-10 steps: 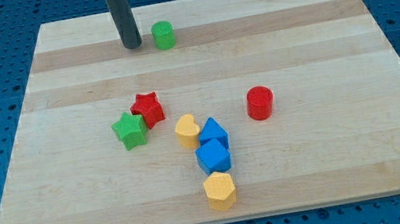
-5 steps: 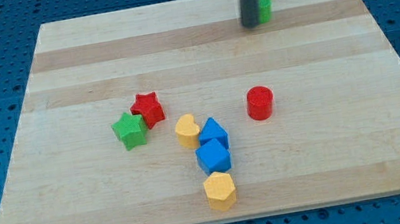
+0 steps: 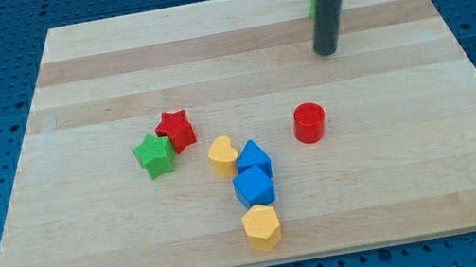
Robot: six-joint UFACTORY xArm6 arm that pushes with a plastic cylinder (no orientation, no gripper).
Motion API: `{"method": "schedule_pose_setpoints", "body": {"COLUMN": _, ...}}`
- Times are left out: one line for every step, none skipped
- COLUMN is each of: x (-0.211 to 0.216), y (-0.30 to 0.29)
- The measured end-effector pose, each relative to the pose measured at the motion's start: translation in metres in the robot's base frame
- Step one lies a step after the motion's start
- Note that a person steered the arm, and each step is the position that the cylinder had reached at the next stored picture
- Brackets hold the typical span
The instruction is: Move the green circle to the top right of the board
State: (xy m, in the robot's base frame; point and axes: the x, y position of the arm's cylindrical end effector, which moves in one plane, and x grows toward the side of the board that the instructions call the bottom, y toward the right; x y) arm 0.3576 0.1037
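The green circle sits near the board's top edge, right of centre; only a thin sliver shows to the left of my dark rod, which hides the rest. My tip rests on the board a little below the green circle, toward the view's bottom. It touches no block that I can see.
The wooden board lies on a blue pegboard. A red cylinder stands below my tip. A green star and a red star touch at centre left. A yellow heart, two blue blocks and a yellow hexagon form a column.
The green circle was pushed right along the top of the board. My tip moved right with it, then came down toward the view's bottom, away from the circle.
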Motion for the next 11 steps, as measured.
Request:
{"method": "schedule_pose_setpoints", "body": {"x": -0.008, "y": -0.028}}
{"method": "schedule_pose_setpoints", "body": {"x": -0.075, "y": -0.026}}
{"method": "schedule_pose_setpoints", "body": {"x": -0.088, "y": -0.020}}
{"method": "schedule_pose_setpoints", "body": {"x": -0.101, "y": 0.017}}
{"method": "schedule_pose_setpoints", "body": {"x": -0.098, "y": 0.025}}
{"method": "schedule_pose_setpoints", "body": {"x": -0.088, "y": 0.051}}
{"method": "schedule_pose_setpoints", "body": {"x": -0.083, "y": 0.063}}
{"method": "schedule_pose_setpoints", "body": {"x": -0.083, "y": 0.076}}
{"method": "schedule_pose_setpoints", "body": {"x": -0.079, "y": 0.073}}
{"method": "schedule_pose_setpoints", "body": {"x": -0.015, "y": 0.055}}
{"method": "schedule_pose_setpoints", "body": {"x": 0.049, "y": 0.056}}
